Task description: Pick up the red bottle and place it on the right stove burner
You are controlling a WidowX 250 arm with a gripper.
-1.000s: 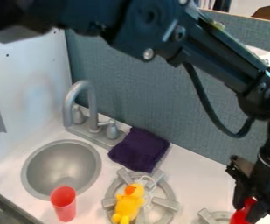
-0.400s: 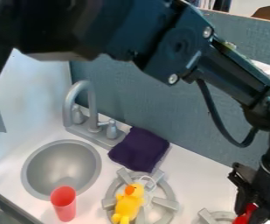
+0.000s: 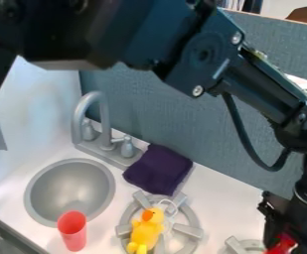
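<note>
Black robot arm (image 3: 202, 54) over a white desk (image 3: 223, 201), gripper (image 3: 283, 238) low at right by a small glossy red object (image 3: 285, 243).
Round grey sink at left, grey stove burner (image 3: 188, 230) at front centre, dark purple folded cloth (image 3: 158, 169) behind it, yellow plush-looking duck (image 3: 146, 232) on it, translucent pink-red cup (image 3: 73, 231) beside sink. Red object sits right at the gripper's lower end, partly hidden; cannot tell if gripped or how wide the gripper is. Could slip if the grip is partial or off-centre; sideways drift could knock the second grey burner (image 3: 235, 245), just left.
</note>
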